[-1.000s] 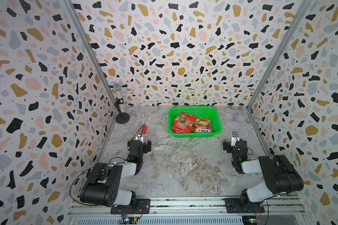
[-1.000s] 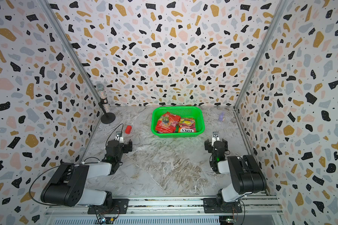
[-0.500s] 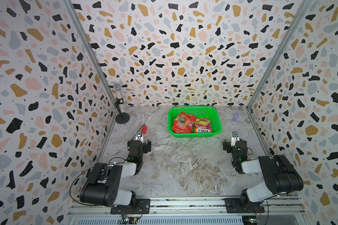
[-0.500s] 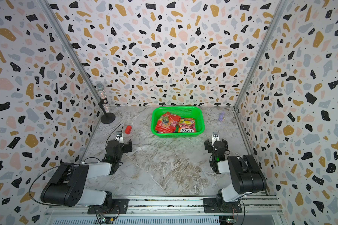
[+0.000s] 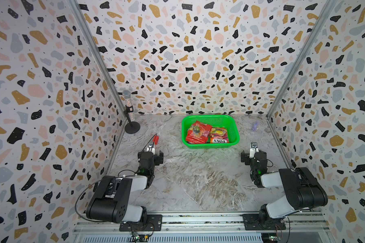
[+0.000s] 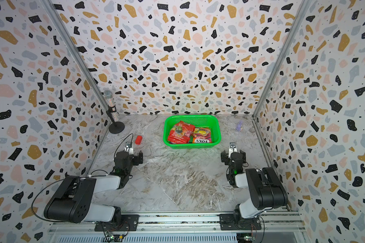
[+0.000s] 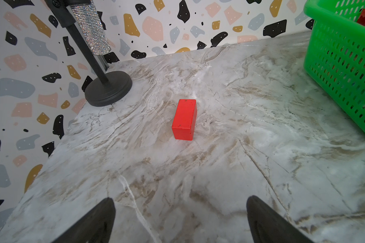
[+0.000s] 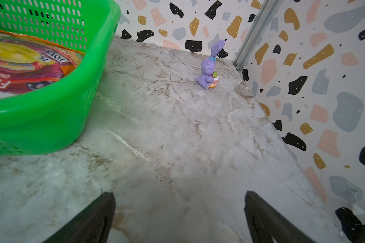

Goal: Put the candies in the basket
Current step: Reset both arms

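Candy bags (image 5: 198,132) — all that can be seen lie inside the green mesh basket (image 5: 234,128), which stands on the marble tabletop (image 5: 198,178) near the back wall. In both top views a large red fruit-print bag (image 6: 180,131) lies tilted in the half of the basket toward the left arm. An orange-and-purple FOX'S bag (image 6: 202,136) lies flat beside it, touching it. Slivers of further wrappers show under these two; their number cannot be counted. No bag shows on the tabletop in any view, so the task reads as complete or close to it.

Handling, as a judgement: each bag is light, thin and flexible, with a glossy film likely to slip under a flat press. Loose contents will shift and sag on lifting. Take hold at a sealed end seam or a raised corner — not across the filled middle.

Left gripper (image 7: 178,221): jaws spread wide, nothing between them, low over the tabletop. It faces a small red block (image 7: 184,120) and a glitter microphone on a stand (image 7: 91,29).

Right gripper (image 8: 178,218): jaws spread wide, empty, near the basket's front corner. A purple bunny figurine (image 8: 208,67) stands well beyond it.
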{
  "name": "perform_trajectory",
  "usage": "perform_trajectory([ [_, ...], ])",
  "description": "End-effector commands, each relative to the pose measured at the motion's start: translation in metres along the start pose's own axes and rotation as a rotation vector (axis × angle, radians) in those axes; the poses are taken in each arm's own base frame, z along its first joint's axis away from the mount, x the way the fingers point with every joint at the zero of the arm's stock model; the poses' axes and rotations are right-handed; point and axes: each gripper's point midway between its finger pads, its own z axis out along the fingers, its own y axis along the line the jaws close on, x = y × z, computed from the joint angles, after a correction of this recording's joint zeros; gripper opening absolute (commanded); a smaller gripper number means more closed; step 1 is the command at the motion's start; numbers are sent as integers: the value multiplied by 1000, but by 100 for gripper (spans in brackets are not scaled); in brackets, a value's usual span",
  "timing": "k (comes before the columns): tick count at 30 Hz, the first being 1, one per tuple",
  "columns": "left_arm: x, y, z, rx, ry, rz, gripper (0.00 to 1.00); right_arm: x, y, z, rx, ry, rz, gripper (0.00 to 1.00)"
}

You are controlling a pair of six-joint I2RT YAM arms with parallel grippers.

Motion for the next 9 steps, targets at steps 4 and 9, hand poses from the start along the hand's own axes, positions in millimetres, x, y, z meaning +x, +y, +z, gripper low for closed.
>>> perform_trajectory([
  [4, -11, 1, 0, 4, -36, -17, 100, -10, -3, 1, 8, -22, 21, 100],
  [9, -12, -7, 1, 53, -37, -5, 100, -10, -3, 1, 8, -21, 21, 100],
])
